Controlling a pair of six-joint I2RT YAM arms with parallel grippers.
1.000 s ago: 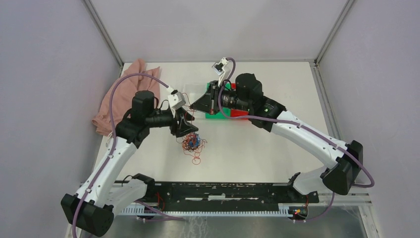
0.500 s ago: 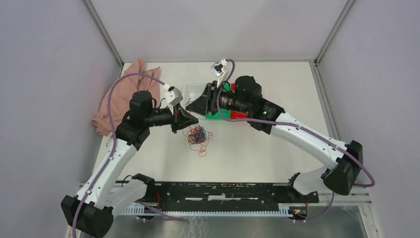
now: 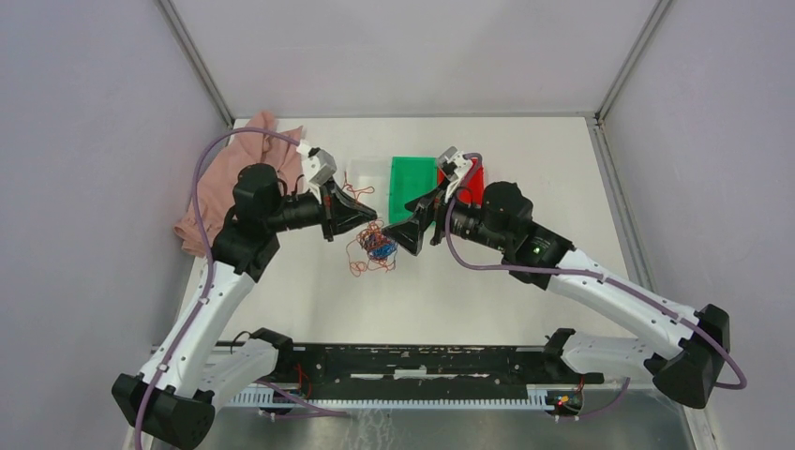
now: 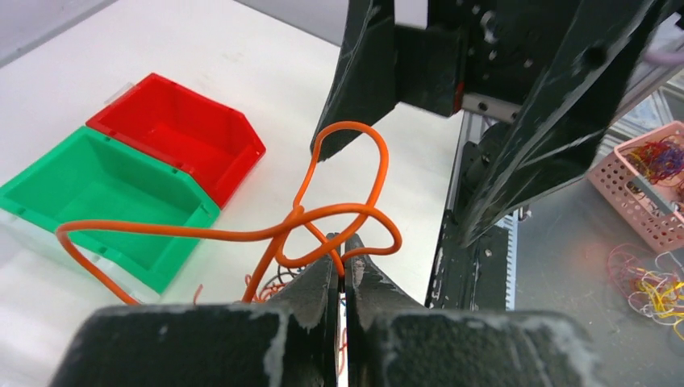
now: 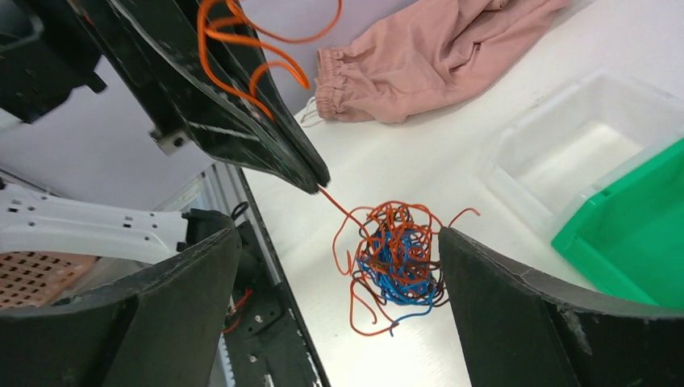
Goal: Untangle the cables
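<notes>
The cables (image 3: 373, 247) form a small ball of orange-red, blue and dark wires (image 5: 399, 262) above the white table. It hangs fully lifted by one orange strand. My left gripper (image 3: 368, 214) is just above and left of the ball, shut on that orange cable (image 4: 242, 234), which loops past the fingertips (image 4: 342, 246). The strand runs taut from the left gripper's tip (image 5: 317, 181) down into the ball. My right gripper (image 3: 412, 234) is right of the ball and open wide, fingers (image 5: 516, 306) on either side of it without touching; its midpoint (image 5: 337, 242) lies beside the ball.
Behind the tangle stand a green bin (image 3: 412, 178), a red bin (image 3: 473, 180) and a clear tray (image 3: 366, 173). A pink cloth (image 3: 234, 178) lies at the table's back left. A pink basket (image 4: 645, 181) with wires sits below the table's front rail (image 3: 412, 361).
The left gripper shut on an orange strand and pulled up and back with it. The right arm swung from over the bins toward the tangle and opened wide.
</notes>
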